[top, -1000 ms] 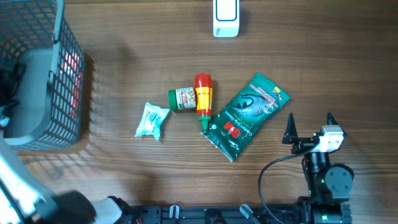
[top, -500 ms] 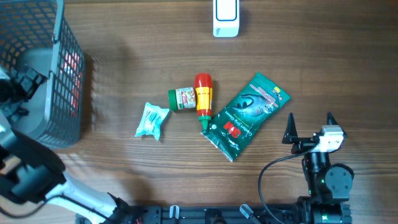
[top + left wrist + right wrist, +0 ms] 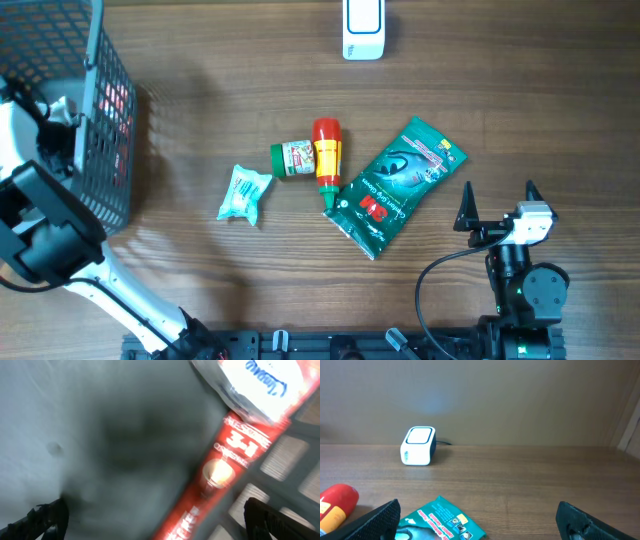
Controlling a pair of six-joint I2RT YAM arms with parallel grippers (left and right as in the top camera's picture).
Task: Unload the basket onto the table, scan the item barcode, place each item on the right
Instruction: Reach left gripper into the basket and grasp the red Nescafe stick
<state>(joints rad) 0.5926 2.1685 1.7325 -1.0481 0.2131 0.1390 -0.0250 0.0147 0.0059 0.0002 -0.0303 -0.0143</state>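
Note:
The white barcode scanner (image 3: 363, 28) stands at the table's far edge, also seen in the right wrist view (image 3: 418, 446). Mid-table lie a green 3M packet (image 3: 398, 185), a red bottle (image 3: 326, 160), a green-lidded jar (image 3: 292, 159) and a small white-teal pack (image 3: 245, 193). My left gripper (image 3: 55, 135) reaches down inside the grey basket (image 3: 110, 130). It is open (image 3: 160, 527) over a red sachet (image 3: 225, 475) and a white bag (image 3: 260, 382), holding nothing; that view is blurred. My right gripper (image 3: 498, 202) rests open near the front right, empty (image 3: 480, 525).
The mesh basket fills the far left corner, its wall close around my left arm (image 3: 40, 230). The green packet (image 3: 440, 520) and red bottle (image 3: 337, 502) lie just ahead and left of my right gripper. A cable loops by the right arm's base (image 3: 430, 280).
My left arm has swung over the basket and the gripper has come deeper in, toward the right wall. The right arm and the table items have not moved.

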